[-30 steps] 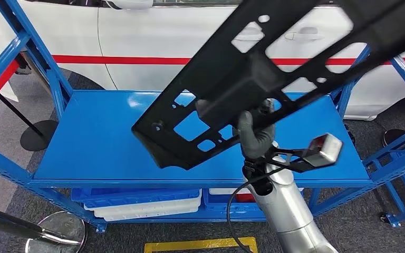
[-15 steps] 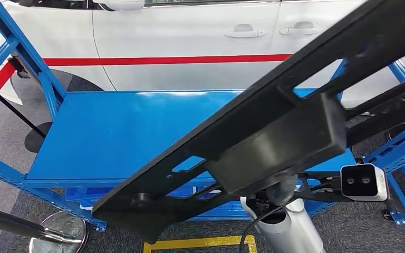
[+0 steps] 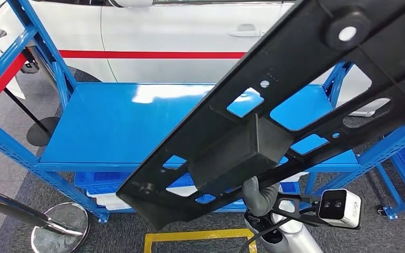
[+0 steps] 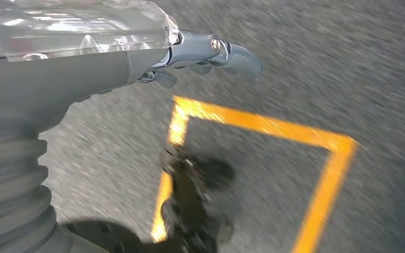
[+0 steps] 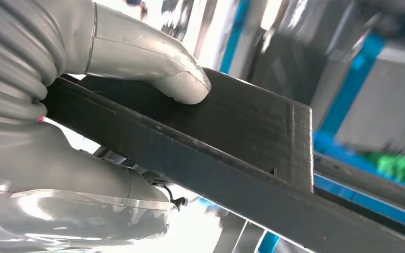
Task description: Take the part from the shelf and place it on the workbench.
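The part is a long black plastic bracket (image 3: 274, 110) with several cut-outs and a boxy block in its middle. It hangs slanted in the air, close to the head camera, above and in front of the blue shelf (image 3: 116, 126). My right hand (image 3: 258, 196) grips it from below at the block. In the right wrist view the grey thumb (image 5: 153, 60) presses on the black part (image 5: 242, 137). My left hand (image 4: 200, 52) hangs over the grey floor, fingers loosely curled and holding nothing.
The blue shelf's top board is bare; white and blue trays (image 3: 103, 197) sit on its lower level. A white car (image 3: 179, 37) with a red stripe stands behind. A chrome post base (image 3: 58, 234) lies at the lower left. Yellow floor tape (image 3: 200, 241) marks my spot.
The whole picture has shifted slightly, so the camera moved. The part has moved across at about the same height, and my right hand now shows beneath its block.
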{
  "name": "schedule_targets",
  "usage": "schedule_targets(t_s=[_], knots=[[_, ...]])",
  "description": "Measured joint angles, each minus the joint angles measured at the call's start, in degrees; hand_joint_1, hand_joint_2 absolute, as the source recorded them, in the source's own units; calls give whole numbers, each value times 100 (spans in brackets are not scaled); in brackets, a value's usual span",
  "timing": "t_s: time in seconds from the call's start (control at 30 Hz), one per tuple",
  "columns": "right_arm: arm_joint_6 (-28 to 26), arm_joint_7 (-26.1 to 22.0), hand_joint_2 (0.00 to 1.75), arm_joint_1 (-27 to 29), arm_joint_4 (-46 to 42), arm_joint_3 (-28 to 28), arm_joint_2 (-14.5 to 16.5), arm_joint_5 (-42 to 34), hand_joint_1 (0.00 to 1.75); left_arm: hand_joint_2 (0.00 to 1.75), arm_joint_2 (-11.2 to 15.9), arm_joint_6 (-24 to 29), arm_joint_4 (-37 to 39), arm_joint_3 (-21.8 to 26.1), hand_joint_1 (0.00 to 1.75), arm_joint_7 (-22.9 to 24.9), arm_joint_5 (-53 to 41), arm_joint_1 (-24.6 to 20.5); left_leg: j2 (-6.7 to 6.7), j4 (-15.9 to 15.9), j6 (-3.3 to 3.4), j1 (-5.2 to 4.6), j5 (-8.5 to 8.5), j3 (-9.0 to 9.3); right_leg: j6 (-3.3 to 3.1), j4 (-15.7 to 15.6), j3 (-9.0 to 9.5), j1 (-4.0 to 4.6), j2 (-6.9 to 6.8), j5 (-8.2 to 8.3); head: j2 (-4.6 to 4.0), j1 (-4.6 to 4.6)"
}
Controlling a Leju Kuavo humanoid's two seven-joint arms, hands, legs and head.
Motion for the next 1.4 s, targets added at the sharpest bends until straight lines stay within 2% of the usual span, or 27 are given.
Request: schedule_targets(t_s=[0.03,0.07,0.13,0.2,0.23,0.33,0.4,0.5,0.53,0.57,0.6,0.67,0.73,0.77,0.83,0.87,0.9,0.93,1.0,1.03,1.07,1.1,1.17,1.23,1.27,1.33,1.4], knots=[[-130,-3,175,25,-10,21,-49,41,175,175,20,23,0,-15,0,74,-18,13,1,12,-9,-1,40,-69,18,222,-10,-16,0,-78,0,0],[-203,-4,175,44,-23,45,-88,76,175,175,35,41,0,-22,0,134,-26,23,1,30,-23,0,77,-136,30,237,86,-33,-1,-44,0,0],[-238,-4,175,47,-69,106,-132,126,175,175,46,76,0,-26,0,231,-28,38,-2,76,-60,4,136,-255,35,-363,603,-63,-1,192,0,-1],[-222,-2,175,6,-124,180,-145,169,175,175,43,101,0,-27,0,289,-24,43,-9,105,-121,1,190,-328,1,-1116,1114,-51,13,297,0,-1],[-208,2,175,-23,-145,216,-153,193,175,175,38,103,0,-27,0,303,-23,43,-12,106,-159,3,223,-343,-28,-1315,1226,-32,21,299,0,-1],[-174,14,175,-93,-172,313,-195,274,175,175,17,70,0,-30,0,326,-45,50,-21,81,-279,21,308,-374,-158,-1418,1183,8,16,390,0,-1],[-171,11,175,-104,-179,356,-240,319,175,175,0,34,0,-41,0,340,-90,57,-25,279,-324,34,47,-480,-269,-1462,1095,1,-12,511,0,-1],[-173,1,175,-73,-179,391,-367,338,175,175,-24,-11,0,-79,0,353,-145,47,-23,1315,-353,51,-747,-793,-351,-1470,876,39,-35,694,0,-1],[-173,-2,175,-54,-178,398,-422,338,175,175,-26,-15,0,-96,0,363,-156,42,-23,1623,-358,52,-855,-837,-357,-1466,791,59,-39,758,0,-1],[-169,-3,175,-35,-178,401,-471,338,175,175,-26,-13,0,-112,0,376,-166,39,-23,1753,-356,50,-823,-789,-357,-1460,705,75,-40,820,0,-1],[-154,-4,175,-17,-178,403,-518,336,175,175,-26,-7,0,-129,0,398,-169,36,-23,1669,-345,48,-684,-635,-352,-1451,620,87,-40,880,0,-1],[-96,-4,175,2,-180,407,-606,316,175,175,-26,16,0,-152,0,446,-166,21,-22,987,-299,36,-421,-70,-328,-1419,471,101,-37,990,0,-1],[-14,-5,175,9,-181,416,-690,270,175,175,-26,49,0,-159,0,488,-157,0,-22,201,-241,1,-454,460,-278,-1387,388,110,-41,1087,0,-1],[30,-6,175,11,-182,420,-731,242,175,175,-27,69,0,-160,0,499,-146,-6,-24,-6,-213,-22,-507,579,-246,-1385,376,105,-47,1135,0,-1],[117,-7,175,19,-182,426,-817,188,175,175,-36,104,1,-160,0,522,-123,-1,-24,-97,-144,-40,-453,571,-173,-1415,376,91,-57,1235,0,0],[152,-7,175,23,-182,429,-865,166,175,175,-45,119,1,-159,0,533,-114,1,-12,-114,-101,-35,-390,538,-139,-1397,353,80,-46,1207,0,0],[189,-7,175,28,-182,433,-912,151,175,175,-55,133,1,-159,0,545,-109,1,3,-131,-50,-24,-315,481,-109,-1300,305,69,-32,1065,0,0],[243,-7,175,34,-182,435,-960,139,175,175,-66,144,1,-158,0,553,-104,1,18,-147,-13,-12,-234,414,-79,-1094,230,56,-17,818,0,0],[395,-7,175,69,-182,423,-1045,126,175,175,-75,161,0,-158,0,565,-89,-2,35,-138,22,-18,-90,239,-25,-381,37,16,-2,208,0,0],[496,-7,175,98,-182,412,-1082,118,175,175,-79,164,0,-158,0,570,-81,0,37,-127,14,-20,-19,146,2,-16,-27,-2,-2,40,0,1],[605,-7,175,133,-182,388,-1115,104,175,175,-84,167,0,-158,0,573,-75,3,39,-111,4,-21,48,46,25,233,-27,-21,-2,10,0,0],[722,-7,175,171,-182,345,-1141,86,175,175,-91,167,0,-158,0,574,-76,5,40,-88,-10,-20,109,-56,44,287,70,-42,-2,102,0,0],[922,-7,175,230,-182,209,-1179,48,175,175,-108,163,0,-158,0,571,-92,8,38,-29,-49,-16,211,-236,60,-233,595,-82,-1,358,0,-1],[1024,-7,175,261,-190,57,-1197,36,175,175,-124,161,0,-158,0,563,-108,10,27,23,-111,-22,295,-352,29,-1087,1218,-75,9,327,0,-1],[1069,-8,175,276,-194,-8,-1201,41,175,175,-128,161,0,-158,0,556,-115,10,23,32,-148,-23,337,-380,-1,-1363,1386,-56,16,268,0,-2],[1188,-9,175,325,-198,-120,-1204,75,175,175,-143,161,0,-158,0,535,-124,20,19,11,-227,-6,437,-415,-87,-1503,1399,-18,21,282,0,-2],[1322,-9,175,355,-192,-209,-1200,103,175,175,-152,172,0,-158,0,513,-118,40,10,112,-285,23,315,-504,-196,-1526,1298,-13,-6,405,0,-1]])
